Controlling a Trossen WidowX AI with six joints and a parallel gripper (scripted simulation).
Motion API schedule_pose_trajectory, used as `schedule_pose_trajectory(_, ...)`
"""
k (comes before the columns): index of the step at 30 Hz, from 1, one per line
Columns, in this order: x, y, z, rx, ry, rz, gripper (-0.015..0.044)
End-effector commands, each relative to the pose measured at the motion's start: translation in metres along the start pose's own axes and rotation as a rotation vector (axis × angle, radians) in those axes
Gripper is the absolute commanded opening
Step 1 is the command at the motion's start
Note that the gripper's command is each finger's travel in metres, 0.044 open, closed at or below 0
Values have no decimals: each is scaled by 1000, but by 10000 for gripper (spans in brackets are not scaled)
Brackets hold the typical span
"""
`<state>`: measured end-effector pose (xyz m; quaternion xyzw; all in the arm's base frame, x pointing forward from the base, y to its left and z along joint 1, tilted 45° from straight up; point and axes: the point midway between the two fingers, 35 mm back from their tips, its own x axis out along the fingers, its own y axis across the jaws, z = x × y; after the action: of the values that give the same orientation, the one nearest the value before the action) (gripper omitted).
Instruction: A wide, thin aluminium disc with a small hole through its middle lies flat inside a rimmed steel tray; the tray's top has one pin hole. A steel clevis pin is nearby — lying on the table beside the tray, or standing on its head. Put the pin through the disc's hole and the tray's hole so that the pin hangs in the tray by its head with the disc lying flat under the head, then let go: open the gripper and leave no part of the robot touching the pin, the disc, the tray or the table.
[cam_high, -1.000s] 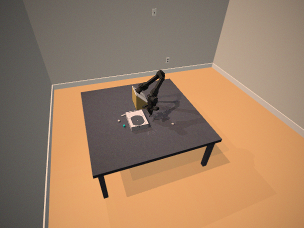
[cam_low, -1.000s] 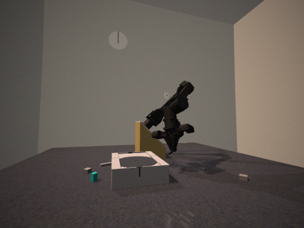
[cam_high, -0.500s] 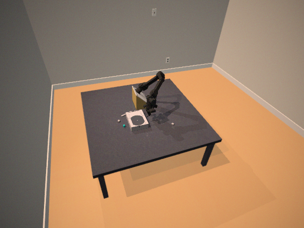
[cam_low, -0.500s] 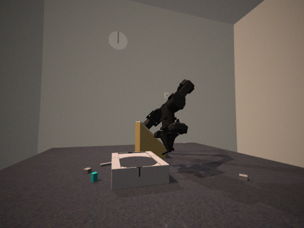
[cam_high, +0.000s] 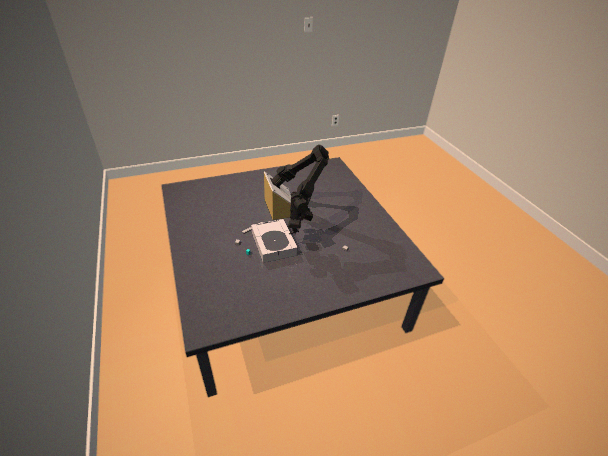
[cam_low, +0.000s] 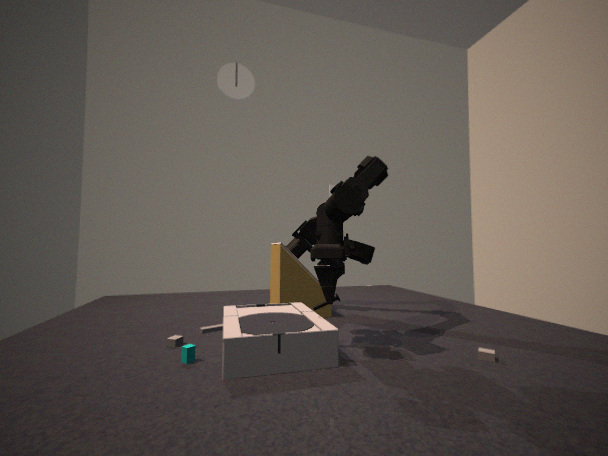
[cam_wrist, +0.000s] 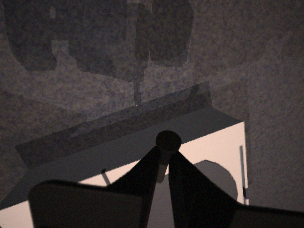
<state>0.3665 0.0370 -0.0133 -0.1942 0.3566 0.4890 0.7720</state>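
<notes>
- One pin (cam_low: 326, 303) (cam_wrist: 168, 142) is off the tabletop (cam_high: 240, 300) (cam_low: 150, 400) (cam_wrist: 270, 75), gripped by the hand (cam_high: 294, 228) (cam_low: 332, 300) (cam_wrist: 164, 152); fingers closed on the shank, head just past the tips.
- Pin sits at a slant: head end toward the tabletop's right edge, shank pointing down-left toward the tray (cam_high: 265, 257) (cam_low: 280, 362) (cam_wrist: 225, 142). Prob. held near the head so the shank's far end stays free for the holes.
- Hand is by the tray's right side, nr its far-right corner, not over the disc (cam_high: 267, 244) (cam_low: 277, 327) (cam_wrist: 215, 175). Contact w/ tray: can't tell.
- Tray is approx. mid-tabletop, a bit toward the left edge. Disc lies flat inside the rims, so they should limit its sliding.
- Disc's hole shows as a dot at its middle; can't tell if the tray's hole lines up below.
- Teal block (cam_high: 248, 251) (cam_low: 188, 354), grey bit (cam_high: 238, 242) (cam_low: 175, 341) & bar (cam_high: 247, 231) (cam_low: 211, 328) lie toward the left edge; pale block (cam_high: 345, 248) (cam_low: 487, 354) toward the right edge. No apparent job; best avoided.
- Current step, my guess: bring pin to disc. Next: turn shank vertical, head up, centre over hole, then lower. Risk: tip catches the disc & shoves it, or pin twists in the grip b/c the hold is narrow.
</notes>
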Motion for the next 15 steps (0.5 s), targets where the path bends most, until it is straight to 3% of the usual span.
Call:
schedule_pose_trajectory(1, 2, -4, -7, 135, 13, 14, 0)
schedule_pose_trajectory(15, 2, -19, -24, 620, 46, 43, 0)
